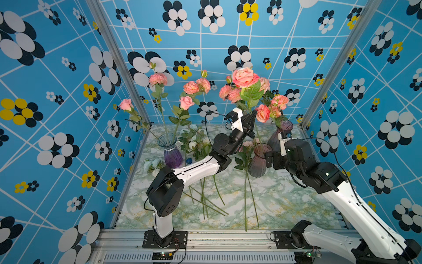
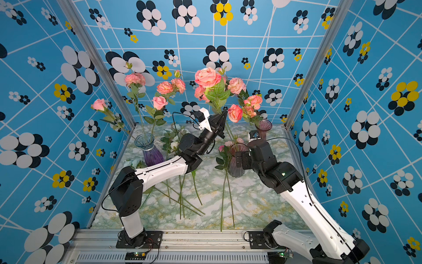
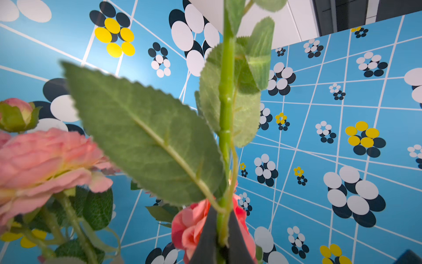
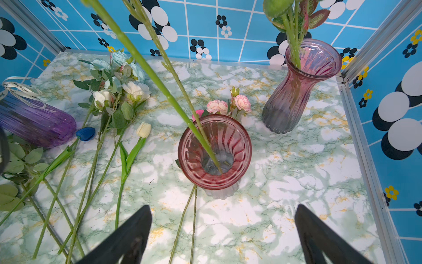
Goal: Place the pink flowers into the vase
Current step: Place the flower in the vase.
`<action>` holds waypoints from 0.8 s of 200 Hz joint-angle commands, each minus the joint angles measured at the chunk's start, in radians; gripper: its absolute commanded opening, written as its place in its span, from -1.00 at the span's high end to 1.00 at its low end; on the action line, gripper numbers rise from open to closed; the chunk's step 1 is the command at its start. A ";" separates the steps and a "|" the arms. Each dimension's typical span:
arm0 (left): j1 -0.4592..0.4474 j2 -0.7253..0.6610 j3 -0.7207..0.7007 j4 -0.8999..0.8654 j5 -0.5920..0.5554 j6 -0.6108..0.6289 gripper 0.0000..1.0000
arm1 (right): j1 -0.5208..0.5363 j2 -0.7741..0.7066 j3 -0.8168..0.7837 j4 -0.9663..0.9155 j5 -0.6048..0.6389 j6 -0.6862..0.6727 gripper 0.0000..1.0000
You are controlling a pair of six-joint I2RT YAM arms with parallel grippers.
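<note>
One purple vase (image 1: 172, 153) left and two pink vases (image 1: 282, 132) right carry perhaps a dozen pink flowers (image 1: 190, 87); the raised left gripper (image 1: 252, 115) pinches a rose stem (image 3: 226, 102) standing in the nearer pink vase (image 1: 259, 165), with the right gripper (image 4: 222, 206) beside it, fingers (image 4: 134, 230) wide.

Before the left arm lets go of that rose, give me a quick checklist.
1. The left claw is shut on the rose stem: ok.
2. Stem tip inside the nearer pink vase: ok.
3. Vase upright: ok.
4. The right claw open, short of the vase: ok.
5. Stem stays put once released: cannot tell.
6. All pink flowers in vases: not ok, a pink sprig lies on the table behind it.
</note>
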 commanded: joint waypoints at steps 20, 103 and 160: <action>-0.022 0.039 -0.091 0.073 -0.045 -0.006 0.94 | -0.008 0.010 -0.027 0.017 -0.007 -0.001 -0.99; -0.042 0.032 -0.167 0.053 -0.056 0.006 0.35 | -0.017 0.038 -0.021 0.015 -0.036 -0.002 -0.99; -0.049 -0.025 -0.204 -0.013 -0.039 0.015 -0.53 | -0.022 0.053 -0.014 -0.008 -0.071 0.005 -0.99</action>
